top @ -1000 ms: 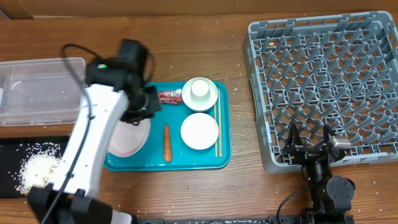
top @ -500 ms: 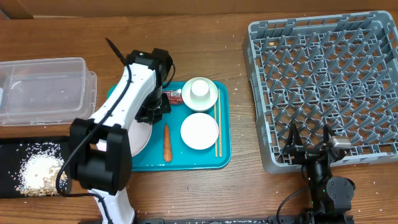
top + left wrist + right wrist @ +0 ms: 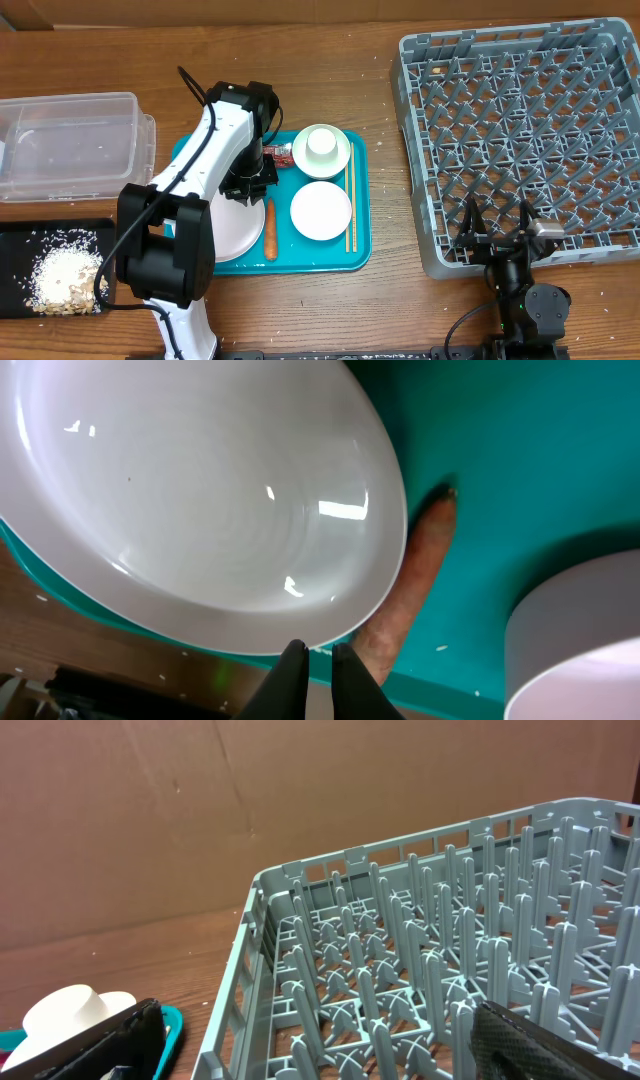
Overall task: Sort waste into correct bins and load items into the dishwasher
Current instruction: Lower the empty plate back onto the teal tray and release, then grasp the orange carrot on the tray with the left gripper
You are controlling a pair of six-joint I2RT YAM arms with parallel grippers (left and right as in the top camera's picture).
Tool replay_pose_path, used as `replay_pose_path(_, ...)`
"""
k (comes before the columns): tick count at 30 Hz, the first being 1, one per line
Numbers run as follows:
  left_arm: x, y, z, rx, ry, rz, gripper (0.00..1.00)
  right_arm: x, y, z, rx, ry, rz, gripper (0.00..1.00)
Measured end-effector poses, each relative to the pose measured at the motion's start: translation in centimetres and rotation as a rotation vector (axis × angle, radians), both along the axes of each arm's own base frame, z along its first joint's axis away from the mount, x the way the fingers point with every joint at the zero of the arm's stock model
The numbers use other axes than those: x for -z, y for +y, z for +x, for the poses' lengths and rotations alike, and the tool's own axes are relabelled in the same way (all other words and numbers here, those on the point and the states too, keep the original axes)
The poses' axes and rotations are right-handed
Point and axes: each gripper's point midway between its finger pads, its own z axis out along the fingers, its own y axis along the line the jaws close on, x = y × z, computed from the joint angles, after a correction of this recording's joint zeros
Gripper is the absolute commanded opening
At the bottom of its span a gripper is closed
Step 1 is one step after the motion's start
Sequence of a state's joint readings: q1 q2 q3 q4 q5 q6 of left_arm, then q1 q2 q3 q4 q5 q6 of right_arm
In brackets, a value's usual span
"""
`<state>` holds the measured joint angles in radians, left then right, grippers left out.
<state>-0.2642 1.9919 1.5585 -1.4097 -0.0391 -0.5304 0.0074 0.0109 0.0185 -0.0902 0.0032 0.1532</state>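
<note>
Pinched nearly closed, the left pincer [image 3: 318, 660] sits at the plate's [image 3: 200, 500] rim with only a slit between its fingers and nothing visible in it. Seen from overhead, the carrot [image 3: 268, 228] lies just at the plate's 3 o'clock on the teal tray [image 3: 300, 263], and the red wrapper [image 3: 277, 155] is at 1 o'clock. Rice [image 3: 60, 272] lies in the black tray [image 3: 20, 235] at 8 o'clock, and the tub [image 3: 70, 140] stands at 10. The right pincer [image 3: 497, 235] rests at the rack's [image 3: 520, 130] 6 o'clock edge, spread wide and empty.
</note>
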Motion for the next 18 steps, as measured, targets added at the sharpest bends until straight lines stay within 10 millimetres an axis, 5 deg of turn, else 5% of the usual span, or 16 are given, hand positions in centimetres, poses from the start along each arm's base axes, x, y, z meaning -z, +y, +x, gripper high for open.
replay_pose_path(7, -0.6, -0.2, -1.6, 0.014, 0.064, -0.012, 0.15, 0.0, 0.0, 0.0, 0.000, 0.000, 0.000, 1.00)
replay_pose_path(9, -0.9, -0.4, -1.8, 0.027, 0.068, -0.015, 0.33, 0.0, 0.0, 0.0, 0.000, 0.000, 0.000, 1.00)
replay_pose_path(18, 0.8, -6.1, -4.4, 0.200, 0.076, -0.073, 0.25, 0.0, 0.0, 0.0, 0.000, 0.000, 0.000, 1.00)
